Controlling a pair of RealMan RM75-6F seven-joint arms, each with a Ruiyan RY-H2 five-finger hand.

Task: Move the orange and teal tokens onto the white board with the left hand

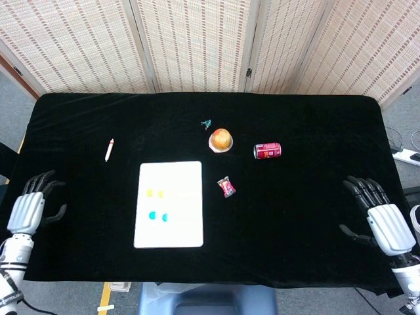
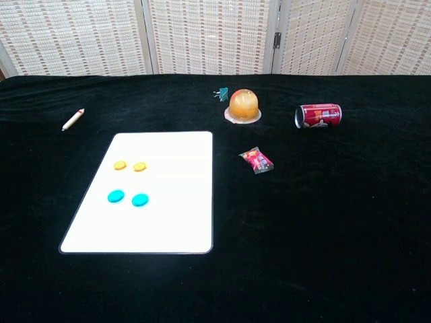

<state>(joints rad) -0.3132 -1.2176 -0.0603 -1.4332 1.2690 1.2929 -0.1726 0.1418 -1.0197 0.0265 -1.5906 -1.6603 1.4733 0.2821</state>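
The white board (image 1: 180, 226) (image 2: 175, 229) lies on the black table, left of centre. On it sit two orange tokens (image 1: 155, 193) (image 2: 129, 165) side by side and, nearer me, two teal tokens (image 1: 157, 216) (image 2: 128, 198). My left hand (image 1: 29, 205) hangs at the table's left edge, far from the board, fingers spread and empty. At the right edge my right hand (image 1: 377, 215) is likewise open with nothing in it. Neither hand shows in the chest view.
A white marker (image 1: 109, 149) (image 2: 72, 119) lies left of the board's far end. Beyond the board are a teal clip (image 1: 207, 123), an orange jelly cup (image 1: 222, 139) (image 2: 243, 105), a red can on its side (image 1: 267, 151) (image 2: 318, 115) and a pink snack packet (image 1: 226, 187) (image 2: 256, 161).
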